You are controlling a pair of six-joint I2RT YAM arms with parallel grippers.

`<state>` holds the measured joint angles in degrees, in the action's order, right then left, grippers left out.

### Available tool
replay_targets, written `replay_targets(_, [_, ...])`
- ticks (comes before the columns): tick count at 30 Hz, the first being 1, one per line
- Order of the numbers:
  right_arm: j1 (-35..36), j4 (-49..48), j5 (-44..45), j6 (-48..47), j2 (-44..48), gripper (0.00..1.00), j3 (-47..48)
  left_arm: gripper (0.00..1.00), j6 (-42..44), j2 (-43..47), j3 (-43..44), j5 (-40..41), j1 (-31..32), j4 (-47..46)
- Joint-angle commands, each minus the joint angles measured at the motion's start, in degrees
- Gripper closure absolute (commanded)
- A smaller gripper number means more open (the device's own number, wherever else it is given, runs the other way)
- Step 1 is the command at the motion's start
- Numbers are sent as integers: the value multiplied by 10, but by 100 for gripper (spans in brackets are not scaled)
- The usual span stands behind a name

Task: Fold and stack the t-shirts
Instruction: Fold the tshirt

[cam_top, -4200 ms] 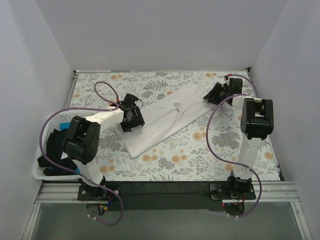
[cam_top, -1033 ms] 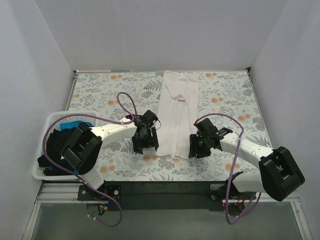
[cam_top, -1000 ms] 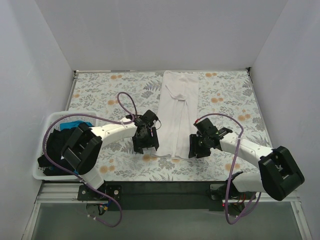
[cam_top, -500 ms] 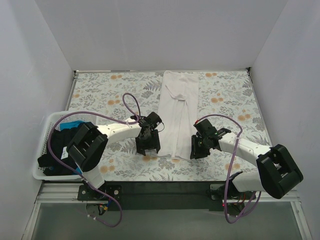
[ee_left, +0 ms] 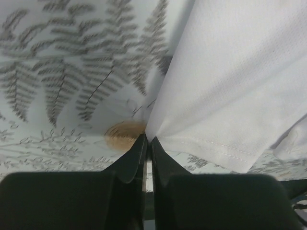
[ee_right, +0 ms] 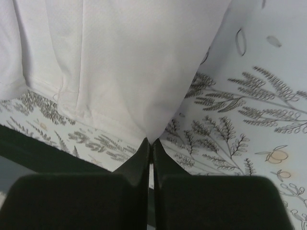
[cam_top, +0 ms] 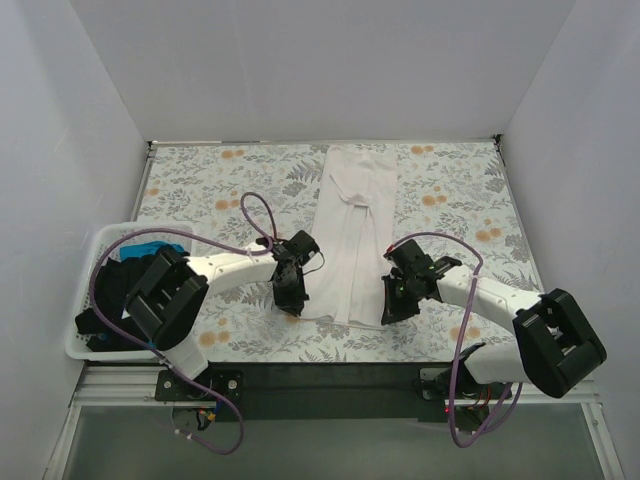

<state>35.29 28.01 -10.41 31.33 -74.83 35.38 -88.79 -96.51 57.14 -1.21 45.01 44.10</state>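
Note:
A white t-shirt lies folded into a long narrow strip down the middle of the floral tablecloth. My left gripper is shut on the strip's near left corner, and in the left wrist view the white cloth pinches into the closed fingertips. My right gripper is shut on the near right corner; the right wrist view shows the white cloth drawn to a point between the closed fingertips. Black and bright blue t-shirts lie in the basket.
A white slotted basket stands at the near left beside the left arm's base. White walls close in the table on the left, back and right. The table's dark front edge runs just below both grippers.
Both grippers went from open to shut on the near corners of the white t-shirt. The near hem has bunched slightly inward at each corner.

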Motion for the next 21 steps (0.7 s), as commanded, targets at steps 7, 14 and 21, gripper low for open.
replay_targets(7, [6,132,-55,-63,52,99,89,100,-30,165,-53,-18,17,72])
replay_targets(14, [-44,130,-4,-108,-21,99,201,100,-7,90,67,-19,-59,14])
replay_targets(21, [-97,118,38,-162,-122,99,325,100,55,-59,241,23,-119,2])
